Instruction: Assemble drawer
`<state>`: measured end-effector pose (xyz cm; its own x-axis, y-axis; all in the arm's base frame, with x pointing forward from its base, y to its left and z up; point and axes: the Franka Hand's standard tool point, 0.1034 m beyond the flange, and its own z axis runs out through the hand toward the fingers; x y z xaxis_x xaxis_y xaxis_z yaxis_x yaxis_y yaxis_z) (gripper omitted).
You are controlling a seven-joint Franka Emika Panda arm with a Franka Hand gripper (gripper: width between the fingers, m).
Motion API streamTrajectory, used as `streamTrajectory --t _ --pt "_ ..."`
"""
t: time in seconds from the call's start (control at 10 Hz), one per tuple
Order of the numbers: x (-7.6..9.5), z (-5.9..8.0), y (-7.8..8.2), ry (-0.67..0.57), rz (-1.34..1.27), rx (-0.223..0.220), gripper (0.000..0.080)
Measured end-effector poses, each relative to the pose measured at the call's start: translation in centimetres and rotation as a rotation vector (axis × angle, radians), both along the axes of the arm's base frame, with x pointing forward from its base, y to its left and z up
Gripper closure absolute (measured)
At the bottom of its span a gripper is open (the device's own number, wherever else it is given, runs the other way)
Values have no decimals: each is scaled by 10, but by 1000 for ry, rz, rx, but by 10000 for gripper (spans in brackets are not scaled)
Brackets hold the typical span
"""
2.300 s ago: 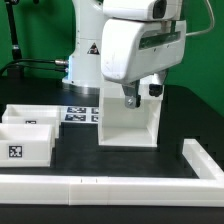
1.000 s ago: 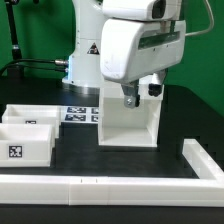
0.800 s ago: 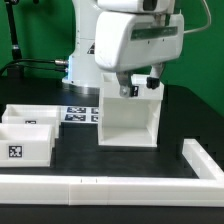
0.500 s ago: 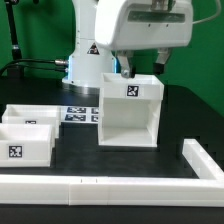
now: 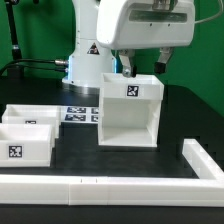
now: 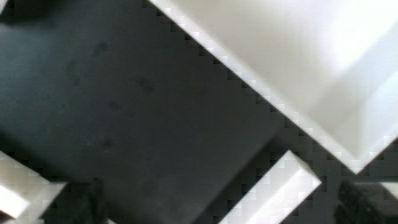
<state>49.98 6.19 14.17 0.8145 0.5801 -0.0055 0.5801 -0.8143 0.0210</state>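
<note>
hovering above the drawer housing (image 5: 130, 120) mid-desk (image 5: 190, 115), jaws wide apart; trays (image 5: 25, 145) by the desk edge at the exterior view's left.

Non-task items on view

Counter (image 5: 75, 160): black, matte. Rail (image 5: 100, 186): long, low, white, along the near edge, turning back at the exterior view's right. Marker board (image 5: 78, 114): flat, white, tagged, partly hidden. Backdrop (image 5: 35, 25): green. Cable (image 5: 30, 64): black, far side
</note>
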Motion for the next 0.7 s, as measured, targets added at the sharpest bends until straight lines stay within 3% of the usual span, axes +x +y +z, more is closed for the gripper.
streamTrajectory --t 0.2,0.4,0.7 --pt "-21 4 6 0 -210 -8 150" --pt "-31 3 22 17 -347 -11 150" --pt "-46 -7 36 59 -448 27 150"
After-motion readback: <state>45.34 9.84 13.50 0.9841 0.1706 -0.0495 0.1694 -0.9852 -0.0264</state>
